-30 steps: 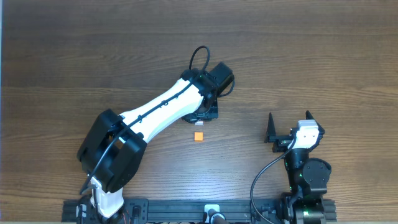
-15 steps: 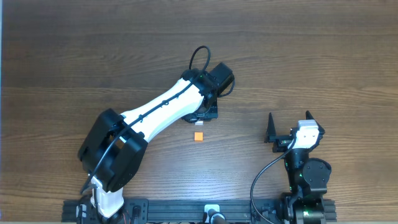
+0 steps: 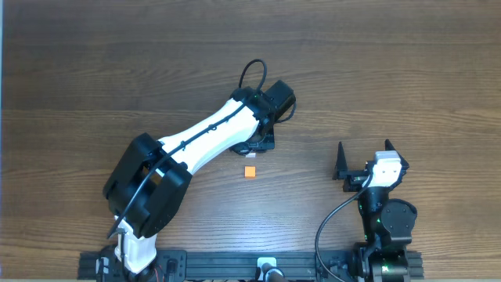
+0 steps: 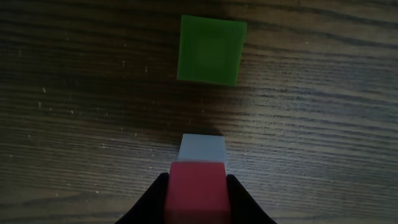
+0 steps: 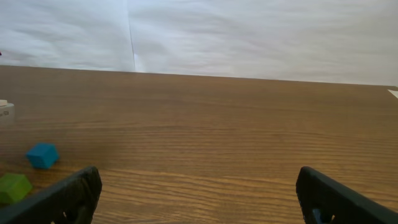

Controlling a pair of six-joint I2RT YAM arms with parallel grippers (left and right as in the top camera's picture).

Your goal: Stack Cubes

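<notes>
Red square-faced cube point(image 4: 196, 191) is pinched by the left gripper point(image 4: 196, 186), near a smooth grey cube point(image 4: 203, 149); the right gripper point(image 5: 199, 184) is spread above the wood-grained table point(image 3: 117, 63).

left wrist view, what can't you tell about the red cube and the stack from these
1. Left wrist view: the red cube covers most of the white cube; whether they touch cannot be told.
2. Top view: the left arm covers both cubes and the green cube.
3. Right wrist view: a pale object is cut off by the picture's edge.
</notes>
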